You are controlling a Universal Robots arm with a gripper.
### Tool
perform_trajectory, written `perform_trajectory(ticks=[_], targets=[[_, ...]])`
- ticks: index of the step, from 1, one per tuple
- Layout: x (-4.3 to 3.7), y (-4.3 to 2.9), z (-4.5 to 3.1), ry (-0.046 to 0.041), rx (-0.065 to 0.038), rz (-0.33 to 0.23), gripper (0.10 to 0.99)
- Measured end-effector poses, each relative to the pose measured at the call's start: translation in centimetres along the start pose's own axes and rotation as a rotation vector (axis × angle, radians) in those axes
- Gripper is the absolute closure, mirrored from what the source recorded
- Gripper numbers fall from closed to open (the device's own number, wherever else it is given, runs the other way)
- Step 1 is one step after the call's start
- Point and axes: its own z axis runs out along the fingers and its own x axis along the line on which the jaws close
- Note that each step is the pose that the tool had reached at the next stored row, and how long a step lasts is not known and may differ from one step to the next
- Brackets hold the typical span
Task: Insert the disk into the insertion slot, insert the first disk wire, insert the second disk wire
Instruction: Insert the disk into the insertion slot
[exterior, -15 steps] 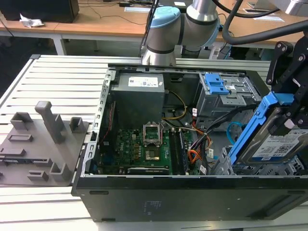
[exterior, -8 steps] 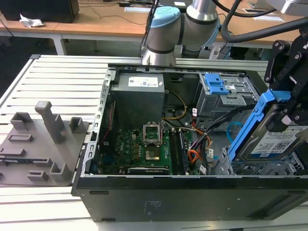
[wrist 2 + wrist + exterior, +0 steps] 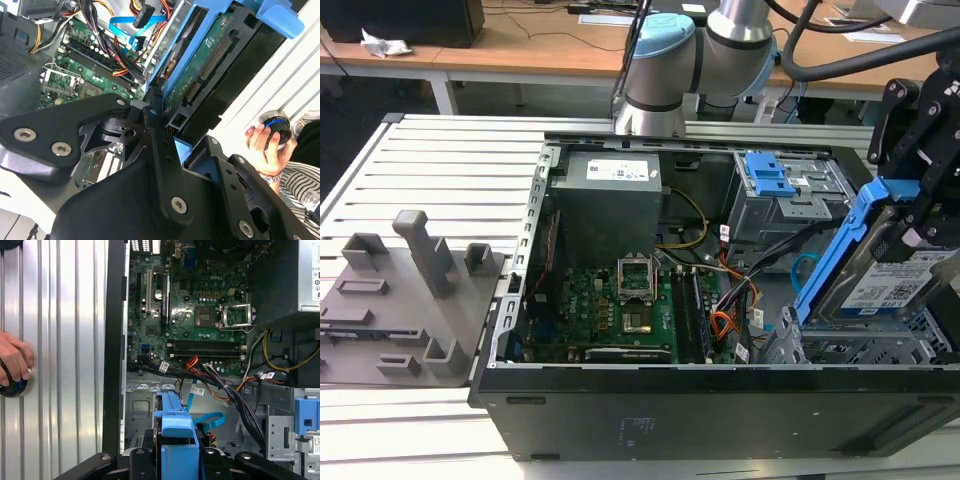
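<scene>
- The gripper has its fingers clenched on the disk. They hold its blue frame by the upper end, and in the first wrist view the frame sits pinched between the two black fingers.
- The disk hangs steeply tilted at the exterior view's right end of the open PC case. Its lower end is down by the insertion slot. I can't tell whether it touches the cage.
- Progress, my read: step one is in hand and the disk is not yet seated in the slot.
- Both wire steps look undone. The connector edge of the disk shows bare in the second wrist view, with nothing plugged in.
- A blue flat cable lies loose inside the case, just beside the cage. It is likely one of the disk wires.
- A black cable bundle runs between the motherboard and the cage, near the disk. I judge it the main snag risk.
- The grey drive box with blue latches stands just beyond the slot. It is not the target.
- The power supply is at the far wall of the case, well apart from the disk.
- A grey fixture block sits on the slatted worktop outside the case, on the exterior view's left.
- A person's hand holds a round black puck with a blue ring on the worktop beside the case, clear of the fingers.
</scene>
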Motion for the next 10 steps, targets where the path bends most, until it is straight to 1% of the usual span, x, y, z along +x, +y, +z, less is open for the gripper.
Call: perform_trajectory(ticks=[4, 6, 10], targets=[[-0.02, -0.01, 0.20, -0.0013, 0.000, 0.043, 0.722], [-0.02, -0.01, 0.25, -0.0015, 0.000, 0.045, 0.722], [-0.02, -0.07, 0.78, -0.0011, -0.001, 0.045, 0.722]])
